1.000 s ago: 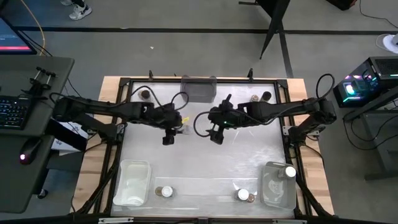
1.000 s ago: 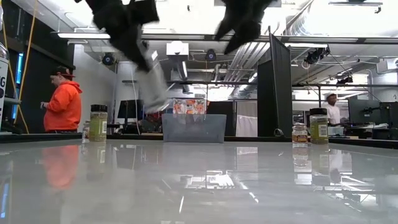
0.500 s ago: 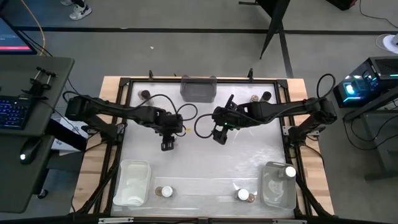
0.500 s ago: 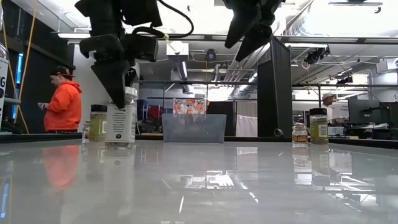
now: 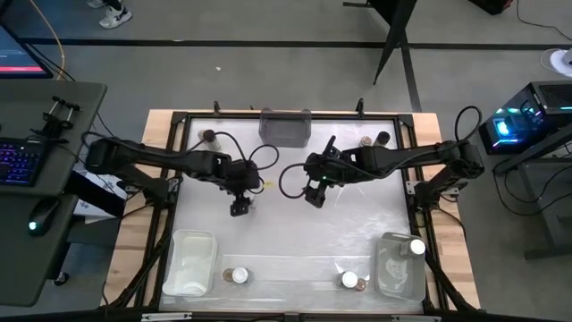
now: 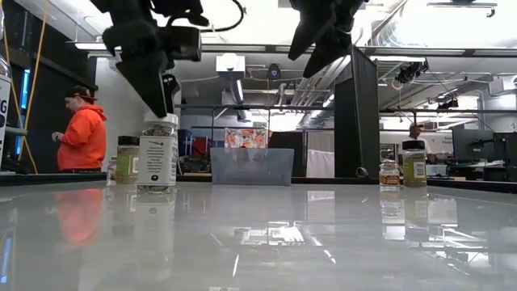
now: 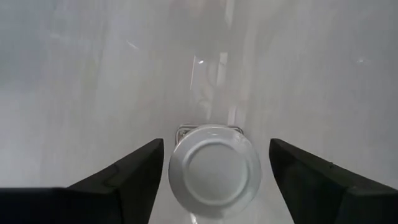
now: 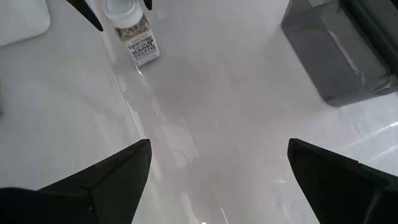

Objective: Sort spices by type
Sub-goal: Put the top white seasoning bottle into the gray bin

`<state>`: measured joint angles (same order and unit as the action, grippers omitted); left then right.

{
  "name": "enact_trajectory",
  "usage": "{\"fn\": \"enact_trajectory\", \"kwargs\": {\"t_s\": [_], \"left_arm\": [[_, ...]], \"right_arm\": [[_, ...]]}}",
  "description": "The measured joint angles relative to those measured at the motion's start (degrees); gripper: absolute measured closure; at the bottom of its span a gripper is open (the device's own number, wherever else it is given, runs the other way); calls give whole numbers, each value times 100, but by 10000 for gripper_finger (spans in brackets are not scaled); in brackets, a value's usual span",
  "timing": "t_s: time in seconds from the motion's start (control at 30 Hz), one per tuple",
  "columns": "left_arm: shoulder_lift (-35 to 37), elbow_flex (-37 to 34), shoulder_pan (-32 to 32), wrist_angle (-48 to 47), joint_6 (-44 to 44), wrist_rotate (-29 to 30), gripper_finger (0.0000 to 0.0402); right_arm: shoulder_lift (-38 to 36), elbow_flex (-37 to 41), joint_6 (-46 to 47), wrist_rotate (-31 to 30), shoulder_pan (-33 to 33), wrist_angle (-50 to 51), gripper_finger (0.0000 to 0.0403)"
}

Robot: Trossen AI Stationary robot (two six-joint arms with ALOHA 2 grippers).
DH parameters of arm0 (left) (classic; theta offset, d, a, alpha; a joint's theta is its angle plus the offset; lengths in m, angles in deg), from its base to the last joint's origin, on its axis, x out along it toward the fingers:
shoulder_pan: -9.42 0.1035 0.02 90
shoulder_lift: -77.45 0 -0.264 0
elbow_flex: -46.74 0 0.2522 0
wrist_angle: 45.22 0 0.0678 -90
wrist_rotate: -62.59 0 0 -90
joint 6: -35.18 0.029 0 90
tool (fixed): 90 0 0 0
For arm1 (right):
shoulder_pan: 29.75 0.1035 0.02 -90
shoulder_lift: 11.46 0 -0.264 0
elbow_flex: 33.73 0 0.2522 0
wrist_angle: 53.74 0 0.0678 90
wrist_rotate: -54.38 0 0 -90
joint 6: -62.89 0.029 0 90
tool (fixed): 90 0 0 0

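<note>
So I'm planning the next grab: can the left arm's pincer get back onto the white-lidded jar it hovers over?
Probably yes. The left pincer hangs open straight above the upright white-lidded glass spice jar, fingers either side of the lid, with nothing between them and nothing crowding the jar.

High overhead, low table-level, both wrists downward; all share white-lidded jar [image 6: 157,153].

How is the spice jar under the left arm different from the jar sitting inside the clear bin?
The white-lidded spice jar with a printed label stands alone on the bare white table near the middle, while the white-lidded jar in the clear plastic bin sits inside that bin at the table's corner. The first has the open left end effector right above it; the second has no arm near. Both have round white lids.
</note>
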<state>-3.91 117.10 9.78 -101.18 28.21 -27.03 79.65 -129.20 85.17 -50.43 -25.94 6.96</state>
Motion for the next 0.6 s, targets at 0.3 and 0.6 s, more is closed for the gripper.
{"fn": "enact_trajectory", "kwargs": {"t_s": [0.3, 0.6], "left_arm": [[502, 463, 1, -544, 3, -17, 113], [1120, 441, -33, -1209, -351, 285, 192]], "right_arm": [[2, 2, 0, 109, 0, -344, 30], [4, 2, 0, 109, 0, -350, 30]]}}
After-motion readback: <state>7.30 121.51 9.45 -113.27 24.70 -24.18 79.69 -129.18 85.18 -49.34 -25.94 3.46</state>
